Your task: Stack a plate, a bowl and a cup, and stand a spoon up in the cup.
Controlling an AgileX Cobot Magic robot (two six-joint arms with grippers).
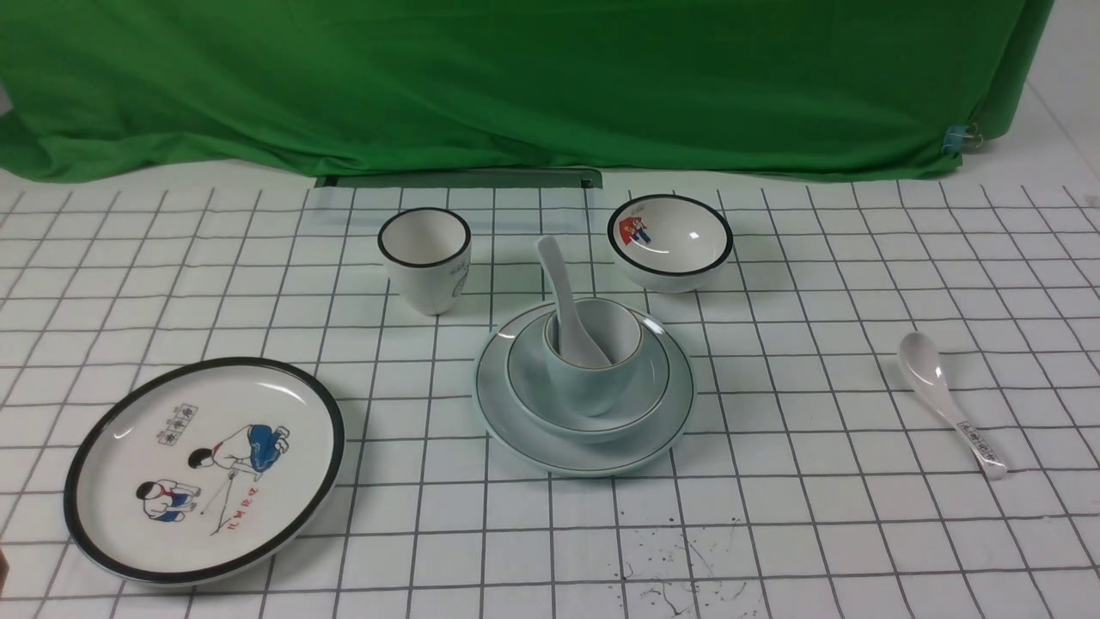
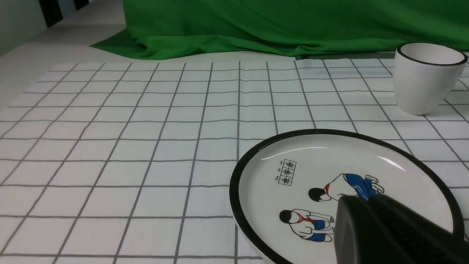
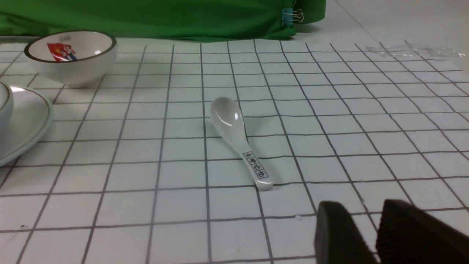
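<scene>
At the table's middle lies the pale plate (image 1: 533,430), and the pale bowl (image 1: 640,402) rests on it. The light-blue cup (image 1: 593,387) stands inside the bowl. The plain white spoon (image 1: 559,275) stands in the cup, handle leaning up and back-left. Neither gripper shows in the front view. In the left wrist view my left gripper (image 2: 361,201) is shut and empty above a cartoon plate. My right gripper (image 3: 366,212) hovers low over the cloth with its fingers apart and nothing between them; the plate's edge (image 3: 33,121) shows far to the side.
A black-rimmed cartoon plate (image 1: 206,468) (image 2: 329,165) lies front left. A black-rimmed white cup (image 1: 425,258) (image 2: 425,79) and a cartoon bowl (image 1: 670,241) (image 3: 71,55) stand at the back. A labelled spoon (image 1: 950,404) (image 3: 238,139) lies at the right. Green cloth (image 1: 516,86) closes the back.
</scene>
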